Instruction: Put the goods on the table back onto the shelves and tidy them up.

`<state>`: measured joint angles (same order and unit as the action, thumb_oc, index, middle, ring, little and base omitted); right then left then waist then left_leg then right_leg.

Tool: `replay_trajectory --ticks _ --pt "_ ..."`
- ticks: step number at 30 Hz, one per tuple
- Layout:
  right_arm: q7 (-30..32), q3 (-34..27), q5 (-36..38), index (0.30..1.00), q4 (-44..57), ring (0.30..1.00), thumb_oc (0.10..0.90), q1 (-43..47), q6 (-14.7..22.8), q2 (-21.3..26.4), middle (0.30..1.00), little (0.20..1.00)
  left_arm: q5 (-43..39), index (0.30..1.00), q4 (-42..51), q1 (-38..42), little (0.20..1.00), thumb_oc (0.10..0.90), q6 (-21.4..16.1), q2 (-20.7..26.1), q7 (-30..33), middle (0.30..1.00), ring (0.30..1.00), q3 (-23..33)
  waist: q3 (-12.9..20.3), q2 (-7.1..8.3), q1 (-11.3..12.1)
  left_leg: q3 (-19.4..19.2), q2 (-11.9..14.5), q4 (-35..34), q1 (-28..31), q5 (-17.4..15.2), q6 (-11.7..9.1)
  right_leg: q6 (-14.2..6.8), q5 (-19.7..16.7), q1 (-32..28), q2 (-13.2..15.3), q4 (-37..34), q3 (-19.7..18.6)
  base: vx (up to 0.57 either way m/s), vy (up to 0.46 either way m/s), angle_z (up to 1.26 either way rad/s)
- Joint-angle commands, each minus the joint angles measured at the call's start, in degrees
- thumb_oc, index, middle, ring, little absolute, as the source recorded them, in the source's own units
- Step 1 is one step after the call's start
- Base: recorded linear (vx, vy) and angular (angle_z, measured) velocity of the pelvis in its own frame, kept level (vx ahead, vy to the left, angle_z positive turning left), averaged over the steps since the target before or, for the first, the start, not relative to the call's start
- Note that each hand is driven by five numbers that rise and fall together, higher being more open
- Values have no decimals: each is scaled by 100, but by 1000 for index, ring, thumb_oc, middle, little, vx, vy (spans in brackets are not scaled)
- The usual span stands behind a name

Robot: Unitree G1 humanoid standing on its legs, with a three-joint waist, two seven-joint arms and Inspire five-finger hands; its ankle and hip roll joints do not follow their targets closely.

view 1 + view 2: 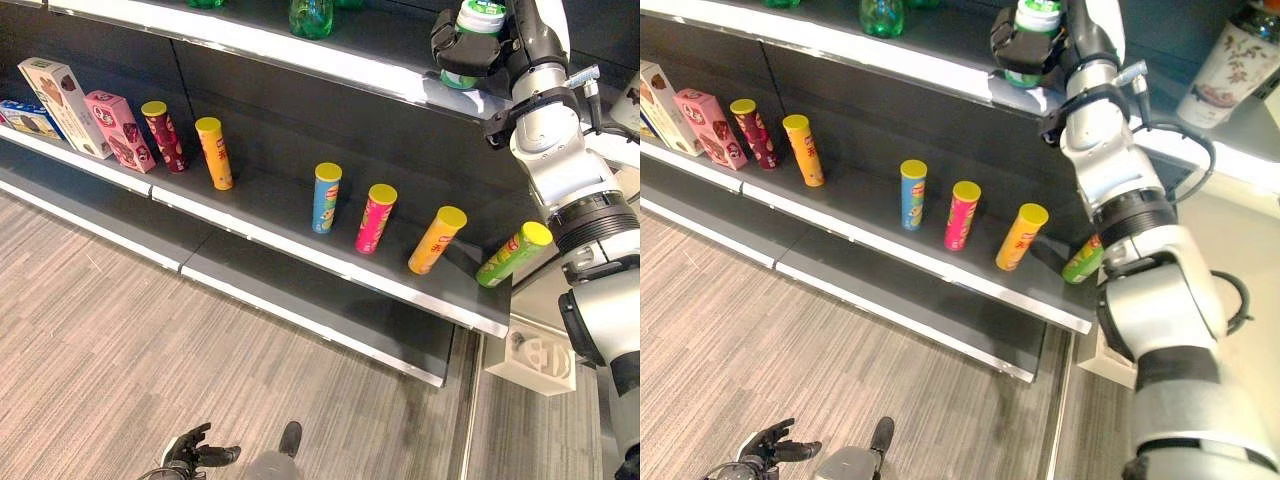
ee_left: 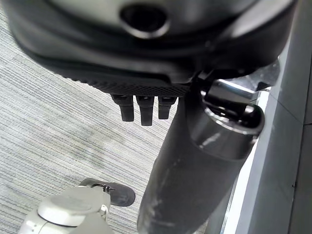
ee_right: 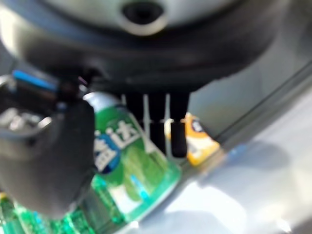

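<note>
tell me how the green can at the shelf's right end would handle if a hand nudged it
The green can stands upright near the shelf end, so a nudge may well tip it over. It is a smooth cylinder, so once down it would probably roll. The glossy wall may be slippery in a loose grasp.

Green white-capped jar (image 1: 478, 35) upright at upper shelf (image 1: 300, 50) edge.

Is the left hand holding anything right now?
No. The left hand hangs low over the floor, its fingers spread and relaxed around nothing.
</note>
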<state>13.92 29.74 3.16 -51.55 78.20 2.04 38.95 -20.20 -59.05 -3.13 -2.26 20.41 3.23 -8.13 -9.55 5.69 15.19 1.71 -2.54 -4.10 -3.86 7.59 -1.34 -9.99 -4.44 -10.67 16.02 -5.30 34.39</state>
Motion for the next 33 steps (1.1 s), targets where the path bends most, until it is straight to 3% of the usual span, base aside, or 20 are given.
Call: replay_trajectory --ticks 1,6,7,15,33 --pt "227 442 99 300 -68 300 400 1022 259 313 300 300 -12 900 -116 236 900 800 -282 235 156 900 900 -306 294 38 239 85 256 -90 361 -833 -344 -488 -202 -129 261 183 39 0 0 0" --pt "246 484 82 300 -182 300 400 1059 255 348 300 300 -18 900 -109 239 900 800 -285 243 167 900 900 -317 289 54 242 97 260 -90 349 -827 -348 -488 -195 -124 247 187 53 -13 9 0" --pt "341 449 74 300 -183 300 400 992 242 251 300 300 12 900 -101 360 900 800 -446 145 402 900 900 -466 273 69 191 98 194 -90 282 -701 -287 -460 -285 -61 315 210 124 -66 45 1" --pt "109 811 48 300 -874 300 400 1319 117 469 300 300 21 900 -173 296 900 800 -271 217 93 900 900 -471 253 65 289 155 251 -88 313 -796 -354 -480 -169 -146 219 183 99 14 -13 4" --pt "88 800 90 300 -966 300 400 1220 102 599 300 300 39 900 -161 259 900 800 -277 248 66 900 900 -491 245 8 336 241 224 -90 233 -757 -367 -485 -161 -135 215 159 200 0 0 2"
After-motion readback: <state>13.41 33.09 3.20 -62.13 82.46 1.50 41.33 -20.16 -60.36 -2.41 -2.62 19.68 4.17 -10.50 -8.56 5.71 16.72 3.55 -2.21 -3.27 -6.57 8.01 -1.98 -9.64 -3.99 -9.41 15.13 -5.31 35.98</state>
